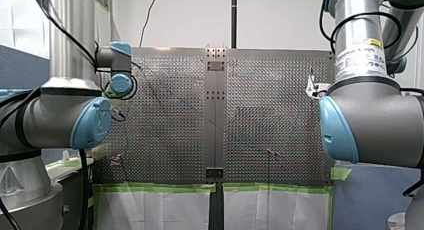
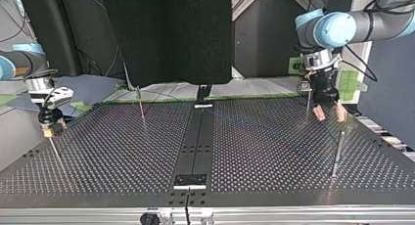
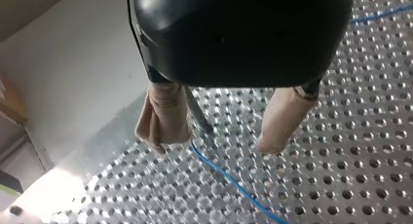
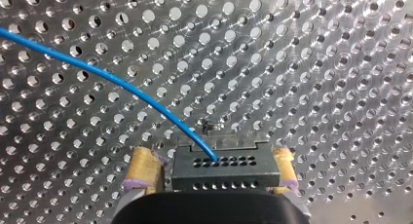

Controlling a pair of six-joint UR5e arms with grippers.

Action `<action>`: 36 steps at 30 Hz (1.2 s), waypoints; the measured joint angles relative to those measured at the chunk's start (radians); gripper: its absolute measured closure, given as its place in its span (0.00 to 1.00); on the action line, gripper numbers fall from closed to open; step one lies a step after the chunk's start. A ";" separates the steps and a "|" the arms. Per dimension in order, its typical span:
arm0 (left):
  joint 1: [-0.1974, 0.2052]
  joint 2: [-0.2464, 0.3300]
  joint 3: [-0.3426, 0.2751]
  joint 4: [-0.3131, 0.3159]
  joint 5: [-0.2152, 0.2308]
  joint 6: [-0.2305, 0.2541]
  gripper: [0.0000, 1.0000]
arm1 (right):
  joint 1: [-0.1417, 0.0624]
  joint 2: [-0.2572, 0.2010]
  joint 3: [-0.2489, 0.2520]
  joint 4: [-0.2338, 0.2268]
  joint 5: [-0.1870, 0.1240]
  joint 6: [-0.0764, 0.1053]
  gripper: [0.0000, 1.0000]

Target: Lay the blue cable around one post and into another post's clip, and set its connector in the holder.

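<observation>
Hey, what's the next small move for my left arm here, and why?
Probably lower my left gripper a little and close it on the thin blue cable. Its beige pads stand open, and the cable runs below the gap between them, beside a thin metal post. My right gripper is shut on the black rectangular connector, so that end looks secured.

- My left gripper (image 2: 329, 112) hung above the perforated table (image 2: 264, 156), its beige pads (image 2: 318, 112) apart.
- A thin post (image 2: 336, 154) stood near it, nearer the camera.
</observation>
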 joint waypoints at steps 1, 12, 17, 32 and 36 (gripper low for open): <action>0.000 0.009 -0.003 -0.002 0.004 0.008 0.00 | 0.000 0.000 0.000 0.000 0.000 0.000 0.02; -0.006 0.081 0.009 -0.095 0.068 0.119 0.00 | 0.001 0.002 0.000 -0.001 0.000 0.000 0.02; -0.006 0.083 0.055 -0.145 0.038 0.171 0.00 | 0.002 0.003 0.000 -0.001 0.000 0.000 0.02; -0.007 0.123 0.166 -0.291 -0.097 0.316 0.00 | 0.002 0.003 0.000 -0.002 0.001 0.000 0.02; -0.004 0.128 0.173 -0.329 -0.107 0.355 0.00 | 0.002 0.004 0.000 -0.003 0.001 0.000 0.02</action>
